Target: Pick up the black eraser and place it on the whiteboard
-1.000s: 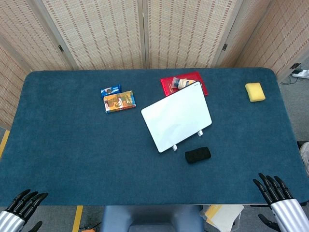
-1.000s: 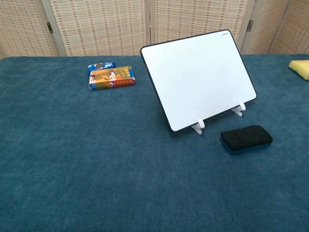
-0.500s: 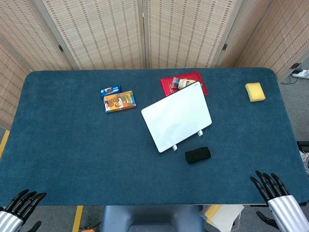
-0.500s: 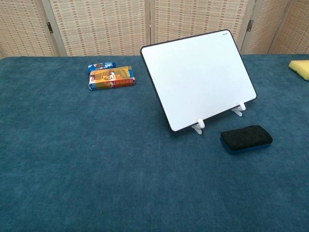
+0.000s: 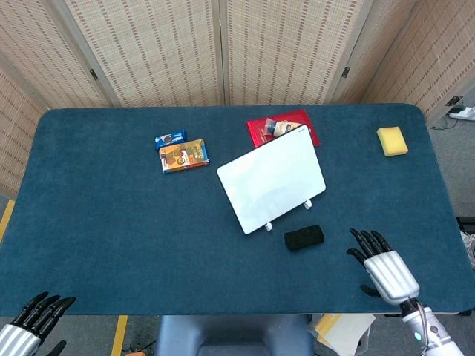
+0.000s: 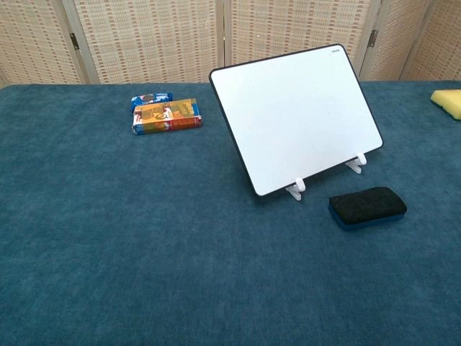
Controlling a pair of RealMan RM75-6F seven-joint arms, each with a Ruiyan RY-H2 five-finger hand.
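The right hand (image 5: 384,268) has black fingers and a ribbed silver back; the left hand (image 5: 33,320) looks the same.

The setting is an indoor robot test area, not a home. A table (image 5: 111,245) covered in blue cloth fills the frame centre. Woven folding screens (image 5: 148,52) close off the top of the frame. Yellow floor tape (image 5: 119,326) appears at lower left, and a power strip (image 5: 464,113) lies at the right edge.
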